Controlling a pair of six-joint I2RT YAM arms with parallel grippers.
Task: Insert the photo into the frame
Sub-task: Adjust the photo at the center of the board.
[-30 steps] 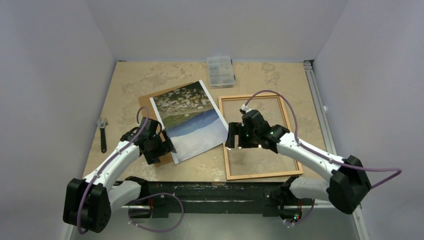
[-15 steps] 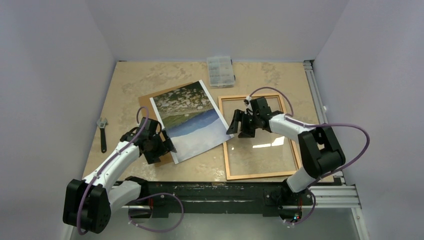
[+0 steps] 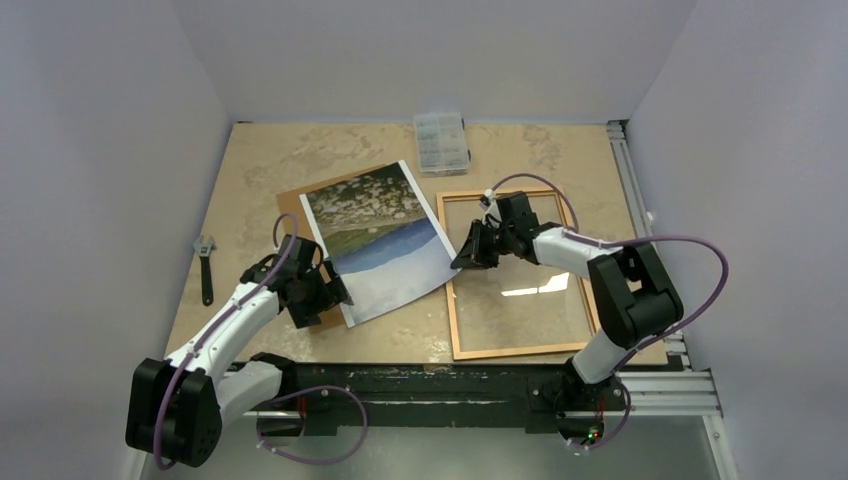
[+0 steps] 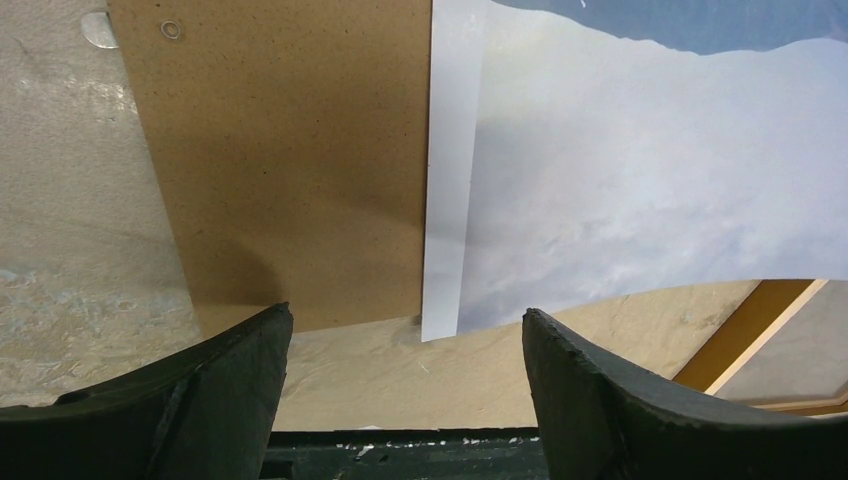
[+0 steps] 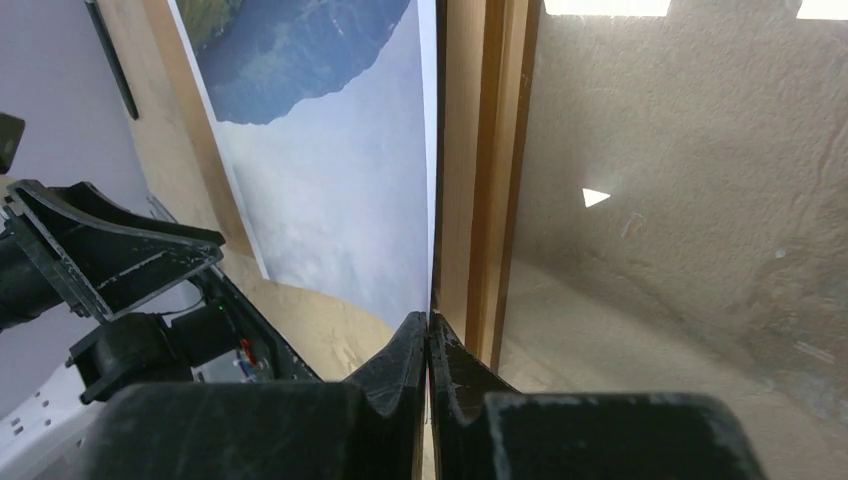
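The right gripper (image 5: 428, 328) is pinched shut on the right-hand edge of the photo (image 3: 385, 240), its fingertips pressed together with the thin white border caught between them. This grip sits hard against the left rail of the frame (image 3: 455, 305). The frame lies flat on the worktop (image 3: 270, 160) to the right of that gripper, and the speckled surface shows through its clear pane along with bright reflections. The photo stretches away to the left of the right gripper, partly overlapping the brown backing board (image 4: 290, 150).

The left gripper (image 4: 405, 312) stands wide, with nothing between its fingers. The photo's near corner and white border lie just ahead of it, and the backing board is ahead and to its left. The photo's near edge curves there. An adjustable wrench (image 3: 205, 265) lies well to the left of the left gripper. A clear compartment box (image 3: 441, 142) sits well beyond the right gripper.
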